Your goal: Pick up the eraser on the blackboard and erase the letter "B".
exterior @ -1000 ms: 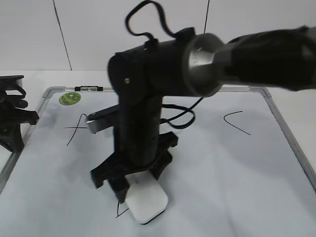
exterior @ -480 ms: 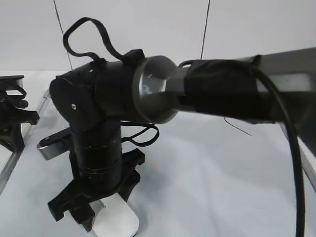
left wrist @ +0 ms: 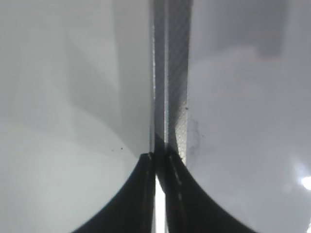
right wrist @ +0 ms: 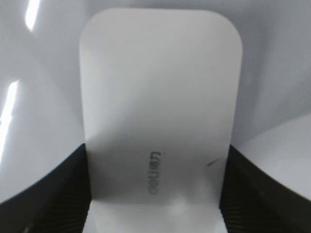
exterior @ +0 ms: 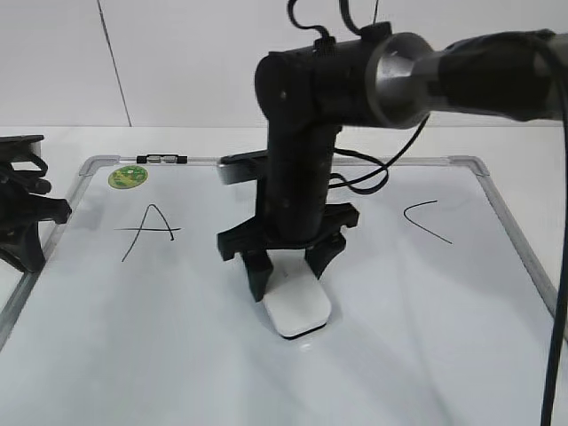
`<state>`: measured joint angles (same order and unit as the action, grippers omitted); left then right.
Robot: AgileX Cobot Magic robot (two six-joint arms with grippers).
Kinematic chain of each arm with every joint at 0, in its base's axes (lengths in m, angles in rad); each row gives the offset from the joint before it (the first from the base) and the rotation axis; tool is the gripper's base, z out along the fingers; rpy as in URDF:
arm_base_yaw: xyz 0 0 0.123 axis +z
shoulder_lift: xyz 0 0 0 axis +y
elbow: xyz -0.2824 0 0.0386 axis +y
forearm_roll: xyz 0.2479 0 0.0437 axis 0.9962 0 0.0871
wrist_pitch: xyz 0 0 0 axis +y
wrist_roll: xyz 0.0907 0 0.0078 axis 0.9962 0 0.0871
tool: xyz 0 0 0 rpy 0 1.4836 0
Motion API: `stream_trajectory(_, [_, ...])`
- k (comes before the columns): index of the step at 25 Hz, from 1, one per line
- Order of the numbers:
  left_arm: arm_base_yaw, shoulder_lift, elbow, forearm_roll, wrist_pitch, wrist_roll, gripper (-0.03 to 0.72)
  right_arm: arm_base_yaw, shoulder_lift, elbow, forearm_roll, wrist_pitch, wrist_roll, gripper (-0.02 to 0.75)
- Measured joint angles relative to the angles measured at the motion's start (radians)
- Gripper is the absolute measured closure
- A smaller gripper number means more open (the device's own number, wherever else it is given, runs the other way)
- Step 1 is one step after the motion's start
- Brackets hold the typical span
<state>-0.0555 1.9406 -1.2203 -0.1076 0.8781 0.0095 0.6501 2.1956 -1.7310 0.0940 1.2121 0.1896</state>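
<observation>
I've swept my right fingers (exterior: 288,264), clenched on the eraser (exterior: 298,306), from the desk's near-left back to mid-blackboard (exterior: 461,293), where no "B" shows now; my left fingers (left wrist: 159,194) rest closed.

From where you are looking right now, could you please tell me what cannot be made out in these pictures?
- The letter "B": not visible in the exterior view; the right gripper and the eraser cover the board between "A" and "C".
- The eraser's underside: hidden in both views, so contact with the blackboard is unclear.
- The left gripper: cut off by the exterior view's left edge.
- The small logo: too blurred to read in the right wrist view.
</observation>
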Motion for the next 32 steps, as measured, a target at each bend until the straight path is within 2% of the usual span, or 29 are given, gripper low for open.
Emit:
stream_trajectory(5, [0.000, 0.000, 0.000, 0.000, 0.000, 0.000, 0.666, -0.056, -0.002, 0.000, -0.004, 0.000, 0.002, 0.195])
stream_trajectory(10, [0.000, 0.000, 0.000, 0.000, 0.000, 0.000, 0.666, -0.018, -0.002, 0.000, -0.025, 0.000, 0.006, 0.195])
stream_trajectory(14, [0.000, 0.000, 0.000, 0.001, 0.003, 0.000, 0.666, 0.086, -0.004, -0.002, -0.094, -0.005, 0.008, 0.195])
stream_trajectory(20, [0.000, 0.000, 0.000, 0.001, 0.003, 0.000, 0.666, 0.288, -0.002, -0.006, -0.005, -0.009, -0.014, 0.195])
stream_trajectory(23, [0.000, 0.000, 0.000, 0.001, 0.003, 0.000, 0.666, 0.332, 0.004, -0.023, 0.000, -0.007, -0.020, 0.195])
stream_trajectory(27, [0.000, 0.000, 0.000, 0.001, 0.003, 0.000, 0.665, 0.329, 0.011, -0.033, 0.001, 0.001, -0.025, 0.195])
stream_trajectory(32, [0.000, 0.000, 0.000, 0.001, 0.003, 0.000, 0.665, 0.271, 0.010, -0.034, 0.005, 0.007, -0.018, 0.195])
